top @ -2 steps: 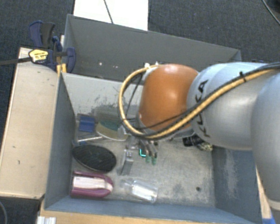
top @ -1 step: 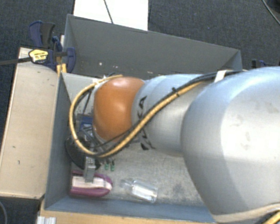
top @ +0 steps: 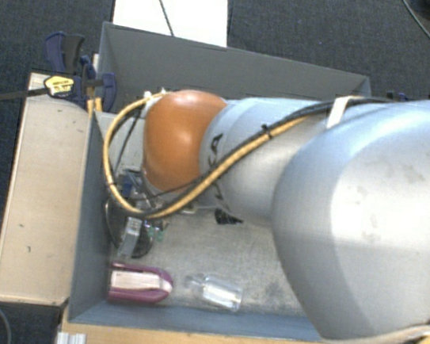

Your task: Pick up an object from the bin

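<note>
Hanging by the left wall [top: 84,252], just far of the purple box [top: 140,284], the gripper [top: 132,232] could scrape metal. Open, shut, holding anything? Cannot tell.

A single camera looks down on the grey metal bin [top: 238,70] from above, tilted a little to one side. It sits close: the arm [top: 339,202] looms large to the right of the gripper [top: 132,231], the bin's back wall beyond it

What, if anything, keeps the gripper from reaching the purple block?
Probably nothing, so likely yes: the gripper hangs close beside the purple block, which lies bare by the bin wall.
</note>
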Controlling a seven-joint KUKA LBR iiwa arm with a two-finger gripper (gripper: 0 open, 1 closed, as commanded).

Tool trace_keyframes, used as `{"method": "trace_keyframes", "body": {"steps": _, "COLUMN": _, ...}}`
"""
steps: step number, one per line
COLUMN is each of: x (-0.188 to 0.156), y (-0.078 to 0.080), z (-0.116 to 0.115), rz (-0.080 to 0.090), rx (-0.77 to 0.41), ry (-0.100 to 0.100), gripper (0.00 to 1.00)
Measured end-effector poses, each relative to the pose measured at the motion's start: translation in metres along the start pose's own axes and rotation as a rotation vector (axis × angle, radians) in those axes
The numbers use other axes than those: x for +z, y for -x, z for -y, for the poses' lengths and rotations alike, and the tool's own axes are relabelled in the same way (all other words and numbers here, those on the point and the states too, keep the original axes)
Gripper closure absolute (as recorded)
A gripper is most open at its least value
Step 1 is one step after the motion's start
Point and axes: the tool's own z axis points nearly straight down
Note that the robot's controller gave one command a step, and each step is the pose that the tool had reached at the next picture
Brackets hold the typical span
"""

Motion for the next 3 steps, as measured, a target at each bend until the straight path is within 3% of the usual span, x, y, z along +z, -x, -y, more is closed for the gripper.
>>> {"method": "trace_keyframes", "body": {"steps": 1, "x": 0.002, "y": 0.013, "z": 0.013, "rz": -0.008, "rx": 0.299, "ry": -0.004, "gripper": 0.00}}
{"method": "trace_keyframes", "body": {"steps": 2, "x": 0.031, "y": 0.017, "z": 0.007, "rz": -0.002, "rx": 0.457, "ry": -0.001, "gripper": 0.00}}
{"method": "trace_keyframes", "body": {"steps": 3, "x": 0.032, "y": 0.035, "z": 0.004, "rz": -0.008, "rx": 0.230, "ry": -0.006, "gripper": 0.00}}
